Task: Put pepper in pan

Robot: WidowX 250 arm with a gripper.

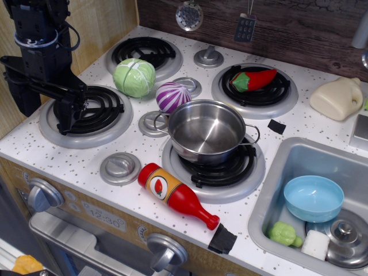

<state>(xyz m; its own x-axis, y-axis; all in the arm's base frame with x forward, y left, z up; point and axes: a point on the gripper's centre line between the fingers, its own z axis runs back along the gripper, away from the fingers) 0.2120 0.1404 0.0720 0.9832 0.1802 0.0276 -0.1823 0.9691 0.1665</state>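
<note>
One pepper lies on the far burner, well apart from the hand.

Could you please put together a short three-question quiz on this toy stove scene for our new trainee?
1. True or false: the pepper already lies inside the pan.
2. Which burner holds the pan: A) front right, B) back left, C) front left?
3. What lies on the counter just in front of the pan?

Key:
1. False; it rests on the back right burner, and the pan is empty.
2. A; the gripper is over the front left burner.
3. The ketchup bottle, lying on its side.
</note>
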